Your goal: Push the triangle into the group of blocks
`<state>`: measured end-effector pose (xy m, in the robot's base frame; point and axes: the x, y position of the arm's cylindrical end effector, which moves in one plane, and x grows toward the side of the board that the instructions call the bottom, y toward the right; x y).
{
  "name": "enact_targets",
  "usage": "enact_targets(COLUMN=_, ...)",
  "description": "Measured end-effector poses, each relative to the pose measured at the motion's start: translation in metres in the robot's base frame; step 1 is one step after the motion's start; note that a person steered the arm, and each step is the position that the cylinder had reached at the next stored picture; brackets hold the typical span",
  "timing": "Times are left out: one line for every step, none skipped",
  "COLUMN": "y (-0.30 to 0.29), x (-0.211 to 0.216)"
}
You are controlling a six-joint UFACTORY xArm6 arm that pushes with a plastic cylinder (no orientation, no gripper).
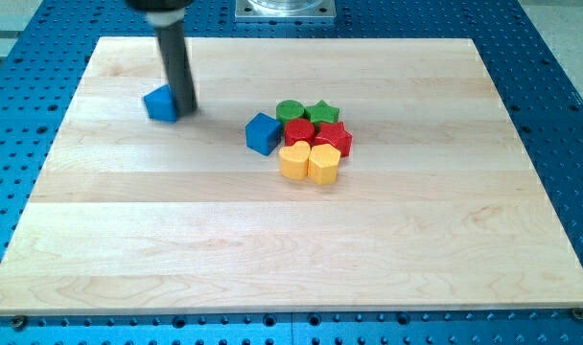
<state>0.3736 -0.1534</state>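
Observation:
A blue triangle block (160, 103) lies on the wooden board (291, 240) at the upper left. My tip (185, 105) stands right beside it on its right side, touching or nearly touching it. The group of blocks sits near the board's middle, to the right of the triangle: a blue cube (262, 132), a green round block (290, 111), a green star (322, 113), a red round block (299, 131), a red star (334, 138), a yellow heart (293, 160) and a yellow hexagon (324, 163). A gap of bare board lies between the triangle and the blue cube.
The board rests on a blue perforated table (560, 115). A metal mount plate (286, 10) shows at the view's top middle.

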Motion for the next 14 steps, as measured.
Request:
enact_targets(y=0.008, x=-0.031)
enact_targets(y=-0.025, x=-0.042)
enact_targets(y=-0.067, x=-0.01)
enact_targets(y=-0.034, x=0.035)
enact_targets(y=-0.002, x=0.051)
enact_targets(y=0.022, x=0.037)
enact_targets(y=0.026, x=0.0)
enact_targets(y=0.048, x=0.011)
enact_targets(y=0.047, x=0.037)
enact_targets(y=0.055, x=0.062)
enact_targets(y=0.064, x=0.059)
enact_targets(y=0.069, x=0.048)
enact_targets(y=0.086, x=0.048)
enact_targets(y=0.091, x=0.052)
